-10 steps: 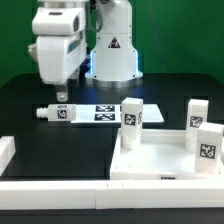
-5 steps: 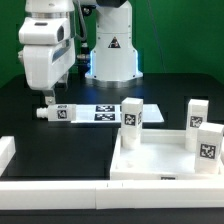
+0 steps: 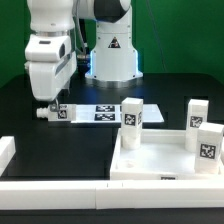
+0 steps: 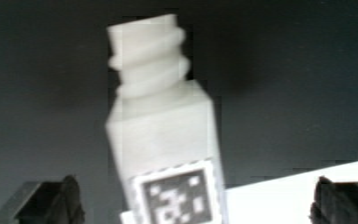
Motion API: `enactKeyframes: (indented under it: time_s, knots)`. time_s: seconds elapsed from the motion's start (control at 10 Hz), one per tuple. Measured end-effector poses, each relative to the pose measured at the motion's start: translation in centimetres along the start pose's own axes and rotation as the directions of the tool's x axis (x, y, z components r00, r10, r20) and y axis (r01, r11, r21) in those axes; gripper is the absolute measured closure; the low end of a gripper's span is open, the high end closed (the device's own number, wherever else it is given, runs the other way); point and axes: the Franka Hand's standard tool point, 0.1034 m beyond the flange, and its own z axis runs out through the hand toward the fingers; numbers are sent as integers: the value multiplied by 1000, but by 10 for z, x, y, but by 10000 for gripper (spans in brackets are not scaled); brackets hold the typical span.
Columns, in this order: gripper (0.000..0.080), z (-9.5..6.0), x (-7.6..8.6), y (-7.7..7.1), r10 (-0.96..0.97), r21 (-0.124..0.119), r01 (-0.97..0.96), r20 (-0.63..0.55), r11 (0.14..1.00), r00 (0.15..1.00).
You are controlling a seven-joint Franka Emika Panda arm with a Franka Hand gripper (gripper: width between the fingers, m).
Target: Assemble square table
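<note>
1 table leg (image 3: 60, 112) lies flat on the black tabletop (image 3: 20, 110), directly beneath the end effector (image 3: 48, 104); its fingers (image 4: 48, 203) stand apart, straddling the leg's long axis.

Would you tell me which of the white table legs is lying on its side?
The leg under the hand, at the exterior view's left, lies flat on the black table. The other three stand upright on the square tabletop.
</note>
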Motion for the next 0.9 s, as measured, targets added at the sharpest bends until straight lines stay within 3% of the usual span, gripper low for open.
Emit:
enactKeyframes:
  time_s: [0.2,0.5,0.6,0.7,0.8,0.9]
  knots:
    - [151,13,-4,-1,3,17,-4,8,1000,1000]
    - [151,15,-9,1,15,17,-15,12,1000,1000]
    - [263,16,-9,1,19,17,-20,12,1000,1000]
    - [263,16,-9,1,24,18,-24,12,1000,1000]
    - [465,16,-9,1,27,17,-27,12,999,1000]
    - [515,16,-9,1,51,17,-51,12,999,999]
